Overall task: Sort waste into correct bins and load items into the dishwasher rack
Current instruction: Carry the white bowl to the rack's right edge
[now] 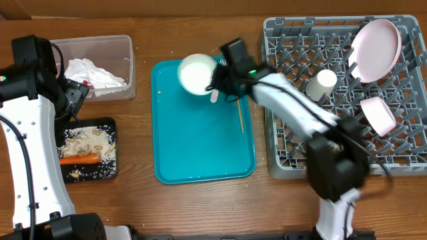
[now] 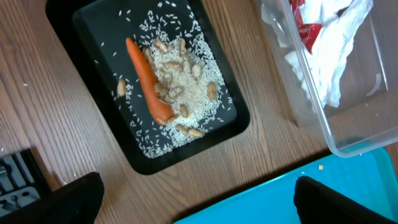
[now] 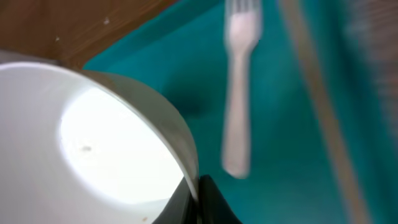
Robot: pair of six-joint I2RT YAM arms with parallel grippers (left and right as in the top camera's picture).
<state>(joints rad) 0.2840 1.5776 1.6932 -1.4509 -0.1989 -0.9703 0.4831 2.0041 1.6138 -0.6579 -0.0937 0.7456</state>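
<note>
My right gripper (image 1: 215, 75) is shut on the rim of a white bowl (image 1: 197, 73) and holds it over the far end of the teal tray (image 1: 200, 157); the bowl fills the left of the right wrist view (image 3: 93, 149). A white fork (image 3: 239, 93) and a wooden chopstick (image 1: 241, 117) lie on the teal tray. The grey rack (image 1: 293, 147) holds a pink plate (image 1: 375, 47), a cup (image 1: 321, 83) and another bowl (image 1: 378, 113). My left gripper (image 2: 196, 199) is open and empty between the black tray (image 2: 93, 25) and the clear tub (image 2: 348, 134).
The black tray holds a carrot (image 2: 146, 78) and rice scraps (image 2: 183, 81). The clear tub holds crumpled napkins (image 1: 93, 73) and a red wrapper (image 2: 308, 25). Bare wood table shows around the trays.
</note>
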